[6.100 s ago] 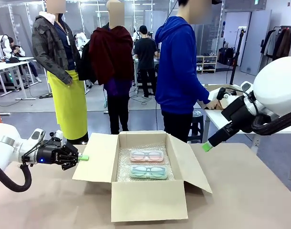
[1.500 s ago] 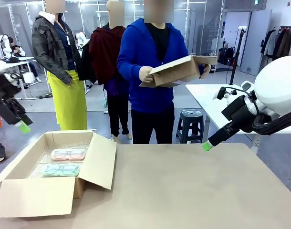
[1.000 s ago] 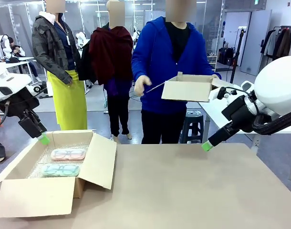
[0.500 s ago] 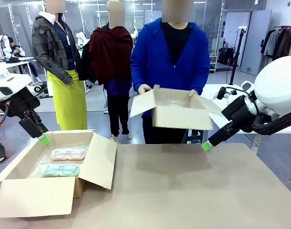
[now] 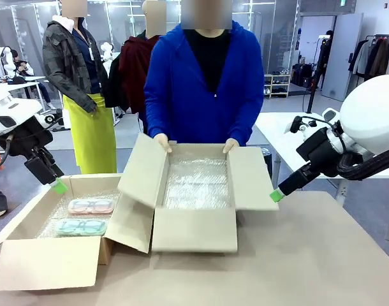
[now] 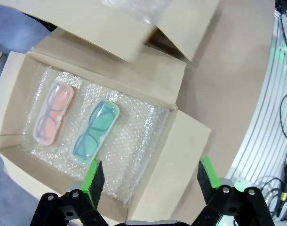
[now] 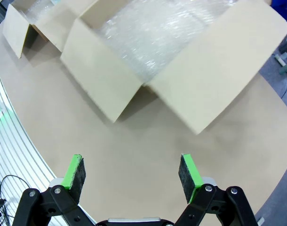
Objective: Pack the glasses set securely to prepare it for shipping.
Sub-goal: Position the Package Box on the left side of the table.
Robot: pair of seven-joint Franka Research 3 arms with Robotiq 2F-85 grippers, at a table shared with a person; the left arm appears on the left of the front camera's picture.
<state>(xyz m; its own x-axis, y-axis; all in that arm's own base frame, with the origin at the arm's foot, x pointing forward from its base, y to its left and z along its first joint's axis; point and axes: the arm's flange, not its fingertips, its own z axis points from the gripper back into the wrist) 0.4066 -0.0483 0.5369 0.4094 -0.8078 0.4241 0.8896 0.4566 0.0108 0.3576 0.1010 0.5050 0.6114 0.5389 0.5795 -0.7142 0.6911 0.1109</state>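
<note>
second box [image 7: 134, 61] cut by right wrist view's top edge, first box's [image 5: 41, 261] near-left flap cut off in front view

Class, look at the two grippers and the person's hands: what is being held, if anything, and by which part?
Both grippers, left gripper and right gripper, are open and hold nothing. The person's hands grip the far rim of the second box, at its corners.

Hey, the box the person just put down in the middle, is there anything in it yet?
No glasses cases. The middle box stands open, with bubble wrap on its floor. Both glasses cases lie in the left box.
</note>
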